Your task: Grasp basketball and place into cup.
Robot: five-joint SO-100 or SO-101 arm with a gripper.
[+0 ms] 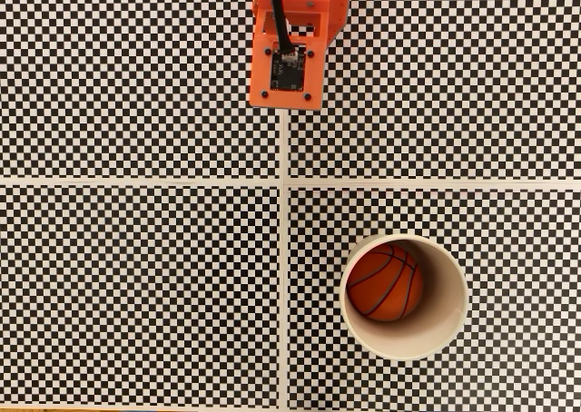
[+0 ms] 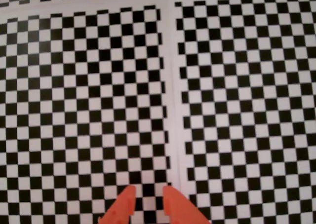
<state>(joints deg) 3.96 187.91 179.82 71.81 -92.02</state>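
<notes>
**Ball seated in cup; gripper empty and parked away from it**

Nearest the wrist camera, the gripper [image 2: 148, 190] is seen as two orange fingertips [image 2: 124, 200] entering from the bottom edge. A narrow gap is left between them, so the jaws are judged slightly parted, close to closed. Nothing is held between them, and only the checkerboard mat [image 2: 89, 95] is seen through the gap. Whether the tips touch the mat cannot be told from this angle.

Places below are given relative to the cup, as seen in the fixed view. The cup [image 1: 452, 314] stands upright on the mat's lower-right panel, mouth up. The basketball [image 1: 385, 281] is inside it, resting toward the upper-left of the cup's inner wall, fully below the rim as far as can be judged. The pale seam lines [image 1: 285, 249] between mat panels run left of the cup and above it. The orange arm body [image 1: 300, 31] is well apart from the cup, up and to the left, at the top edge of the view.

The placing step is judged done, with only retreat or rest left. To finish it well, the arm should be kept up and left of the cup, well away from the rim, so that the light paper cup is not nudged or tipped. Any further motion should be slow and directed away from the cup. No regrasp is called for.
</notes>
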